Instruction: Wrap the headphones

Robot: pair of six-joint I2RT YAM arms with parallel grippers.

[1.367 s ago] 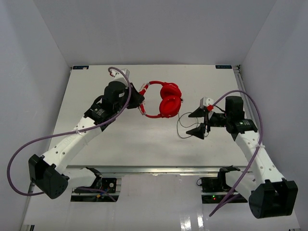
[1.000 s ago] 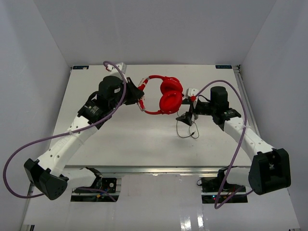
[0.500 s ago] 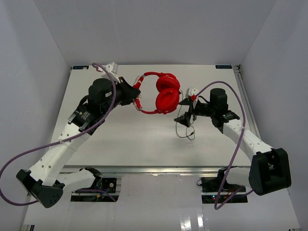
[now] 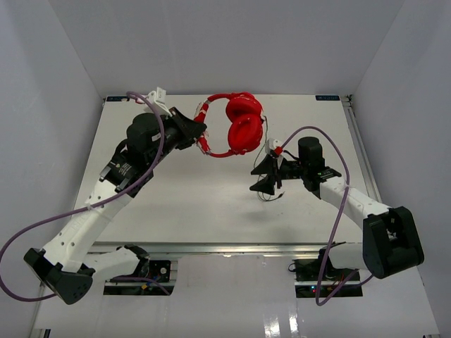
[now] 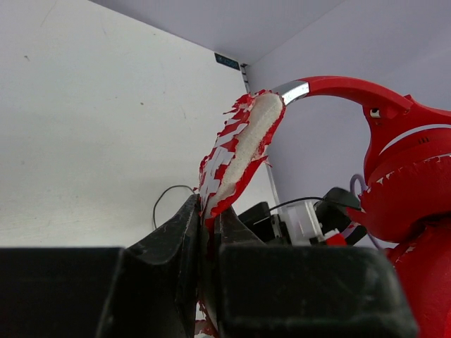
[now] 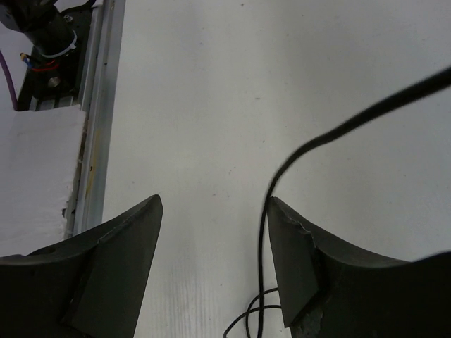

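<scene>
The red headphones [image 4: 243, 127] hang in the air above the table's far middle, both round cups together. My left gripper [image 4: 200, 129] is shut on their red-and-white headband [image 5: 236, 156]; the cups show at the right of the left wrist view [image 5: 412, 204]. The thin dark cable [image 4: 270, 186] drops from the cups to a small coil on the table. My right gripper [image 4: 263, 177] is open just below the cups, and the cable [image 6: 282, 176] runs between its fingers, close to the right finger [image 6: 310, 253], without being pinched.
The white table [image 4: 197, 204] has a metal rail along its near edge [image 4: 232, 248]. Purple robot cables loop off both arms [image 4: 42, 211]. Grey walls close in the left, far and right sides.
My left gripper lifted the headphones up and toward the far edge. My right gripper moved left and nearer, under the cups and around the hanging cable.
</scene>
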